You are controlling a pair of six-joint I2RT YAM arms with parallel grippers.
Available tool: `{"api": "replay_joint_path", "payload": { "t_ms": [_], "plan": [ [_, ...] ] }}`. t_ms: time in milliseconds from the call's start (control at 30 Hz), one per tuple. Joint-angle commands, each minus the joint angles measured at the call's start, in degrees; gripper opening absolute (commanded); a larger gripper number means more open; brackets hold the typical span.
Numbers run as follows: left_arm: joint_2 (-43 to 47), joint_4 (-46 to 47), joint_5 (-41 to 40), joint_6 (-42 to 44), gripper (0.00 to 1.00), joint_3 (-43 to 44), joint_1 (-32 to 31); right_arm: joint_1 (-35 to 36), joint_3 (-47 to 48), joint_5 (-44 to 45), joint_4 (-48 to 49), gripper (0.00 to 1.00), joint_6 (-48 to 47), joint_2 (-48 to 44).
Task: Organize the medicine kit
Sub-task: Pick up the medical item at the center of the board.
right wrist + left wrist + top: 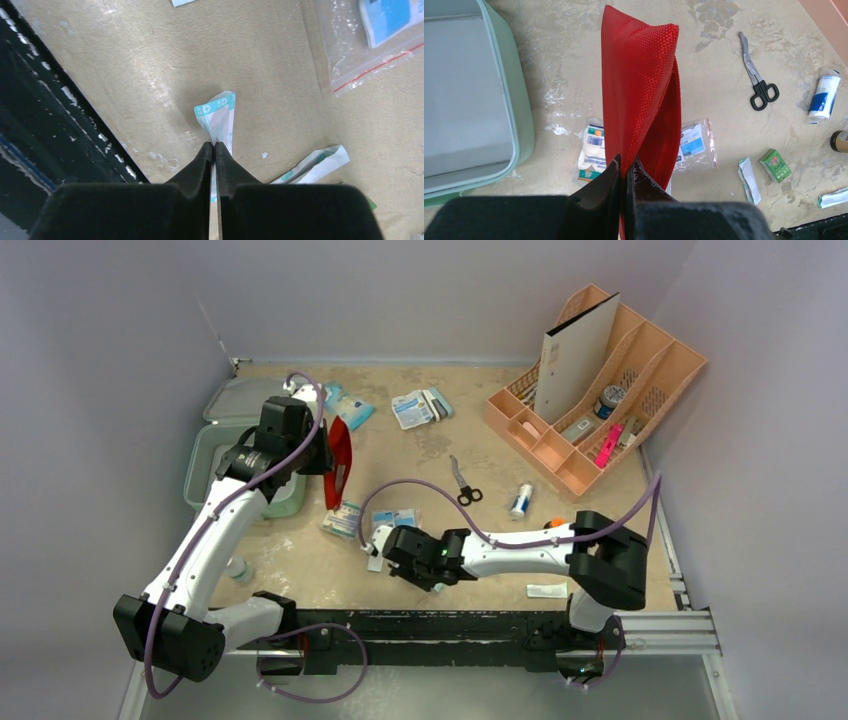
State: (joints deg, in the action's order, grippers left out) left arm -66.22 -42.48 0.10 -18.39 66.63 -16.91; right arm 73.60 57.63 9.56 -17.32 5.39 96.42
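The medicine kit point(203, 478), a mint-green case, lies open at the left of the table, and its rim point(524, 125) shows in the left wrist view. My left gripper point(326, 453) is just right of the kit, shut on a red fabric pouch point(340, 468). The pouch point(639, 80) hangs upright above the table, pinched at its edge between my left fingertips point(628, 162). My right gripper point(376, 548) is low near the table's front middle. It point(214, 146) is shut on a small teal-and-white packet point(220, 114), whose end sticks out past the tips.
A peach slotted organizer point(600, 390) stands at the back right. Scissors point(465, 485), a bandage roll point(521, 500), clear bags of supplies point(345, 520), a small green box point(775, 165) and another wrapper point(315, 165) lie on the table. The black front rail point(450, 625) is close to my right gripper.
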Motion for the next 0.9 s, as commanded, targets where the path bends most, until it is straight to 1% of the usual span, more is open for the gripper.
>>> {"api": "replay_joint_path", "payload": {
  "t_ms": [0, 100, 200, 300, 367, 567, 700, 867],
  "plan": [
    [0.48, 2.0, 1.38, 0.64, 0.0, -0.54, 0.11, 0.19, 3.87, 2.26, -3.56, 0.04, 2.52, -4.88],
    [0.31, 2.22, 2.19, 0.64, 0.0, -0.46, 0.06, -2.1, 5.16, 1.92, -4.29, 0.01, 5.29, -7.86],
    [0.42, 2.38, 2.98, 0.09, 0.0, -0.51, 0.1, -6.93, 6.02, -1.83, -3.45, 0.0, 10.06, -10.86],
    [0.61, 2.94, 4.38, -0.23, 0.0, -0.77, 0.06, -11.77, 6.31, -5.36, -0.85, 0.0, 15.46, -13.33],
    [0.33, 3.02, 5.18, -0.32, 0.0, -0.76, 0.05, -13.68, 6.86, -6.58, 1.78, 0.0, 18.16, -14.45],
    [-0.67, 4.06, 7.15, -0.32, 0.0, -1.52, 0.03, -16.3, 9.34, -7.23, 9.51, 0.0, 24.37, -14.78],
    [-1.35, 4.15, 8.13, -0.4, 0.0, -1.32, 0.03, -18.47, 11.55, -7.4, 12.68, 0.0, 28.45, -14.55],
    [-1.04, 4.44, 8.39, -0.29, 0.0, -1.17, 0.1, -20.32, 13.21, -7.21, 17.04, 0.0, 36.84, -13.61]
  ]
}}
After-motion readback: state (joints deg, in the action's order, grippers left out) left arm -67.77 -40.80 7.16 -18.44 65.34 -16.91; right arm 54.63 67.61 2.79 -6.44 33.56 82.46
